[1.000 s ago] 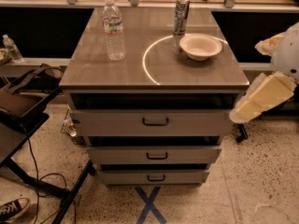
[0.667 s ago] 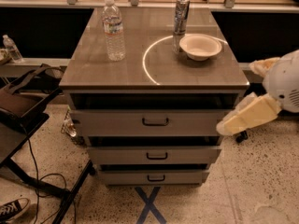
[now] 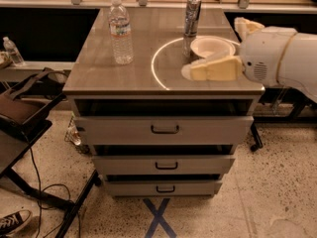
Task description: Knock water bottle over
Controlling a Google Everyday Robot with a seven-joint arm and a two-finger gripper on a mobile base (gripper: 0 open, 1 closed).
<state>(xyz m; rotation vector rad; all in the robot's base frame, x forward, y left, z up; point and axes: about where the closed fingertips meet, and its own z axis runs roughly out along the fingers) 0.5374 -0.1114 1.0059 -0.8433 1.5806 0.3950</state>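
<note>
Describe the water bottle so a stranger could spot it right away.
On the grey drawer cabinet's top, look left: the water bottle stands upright. It's tall, clear and ribbed with a white cap, unlike the metal can and bowl at right, by the claw.

jaws by bowl [image 3: 210,43] | can [image 3: 192,14] just behind | bare tabletop [image 3: 133,76] leftward to water bottle [image 3: 121,33]

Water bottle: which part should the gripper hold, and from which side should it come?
Probably the ribbed body just below the label of the water bottle, approached from the bowl side. The bottle stands upright, with bare cabinet top that way, and the gripper hovers on that same side.
</note>
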